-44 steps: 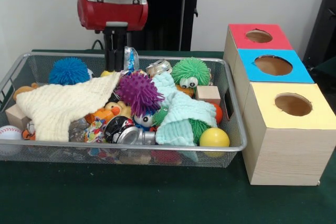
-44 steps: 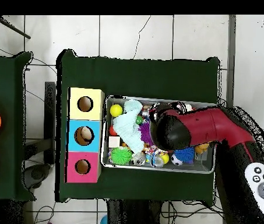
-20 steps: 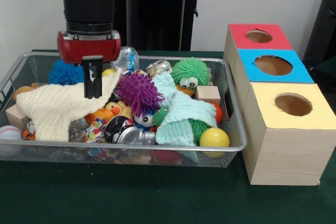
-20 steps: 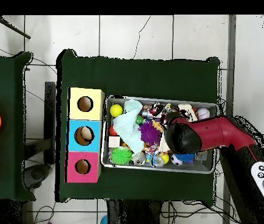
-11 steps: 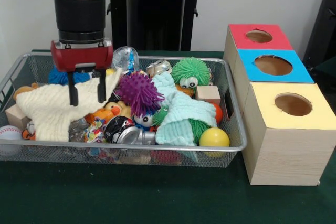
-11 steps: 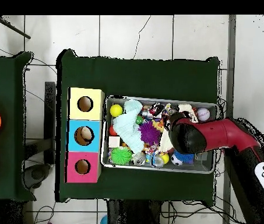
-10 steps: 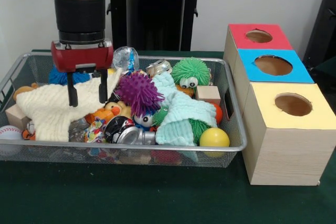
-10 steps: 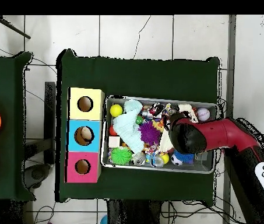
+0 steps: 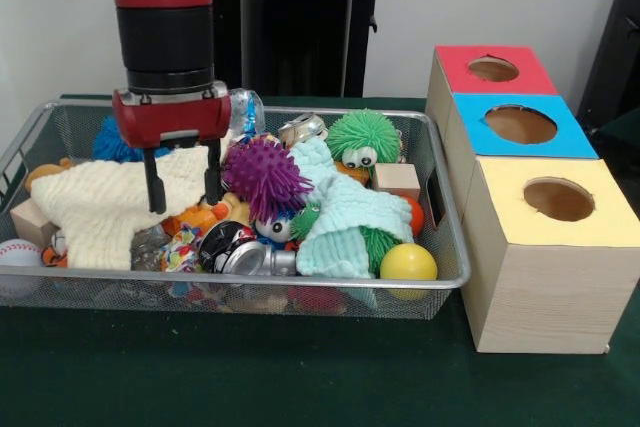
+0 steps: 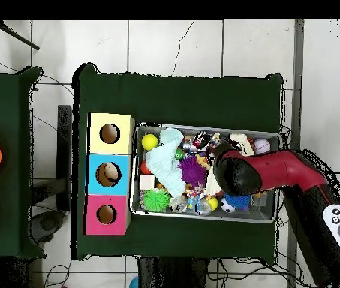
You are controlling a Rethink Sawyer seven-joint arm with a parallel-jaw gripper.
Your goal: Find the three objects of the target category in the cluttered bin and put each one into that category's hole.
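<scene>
My gripper [image 9: 184,190] is open, its two fingers pointing down over the right edge of a cream knitted cloth [image 9: 100,205] in the wire bin [image 9: 440,247]. One fingertip sits on the cloth; the other is by an orange plush toy [image 9: 200,217]. A purple spiky ball [image 9: 263,177] lies just right of the fingers. Nothing is held. In the overhead view the arm's head [image 10: 236,172] covers the gripper and the cream cloth.
The bin also holds a mint cloth [image 9: 340,212], a green fuzzy ball [image 9: 363,135], a blue spiky ball [image 9: 112,139], a yellow ball [image 9: 408,262], a wooden block [image 9: 398,179] and a baseball [image 9: 18,255]. Red [image 9: 490,82], blue [image 9: 520,137] and yellow [image 9: 555,222] boxes with holes stand to the right.
The gripper went from shut to open over the cream cloth. Since half a second ago it has shifted a little right and lower in the front view.
</scene>
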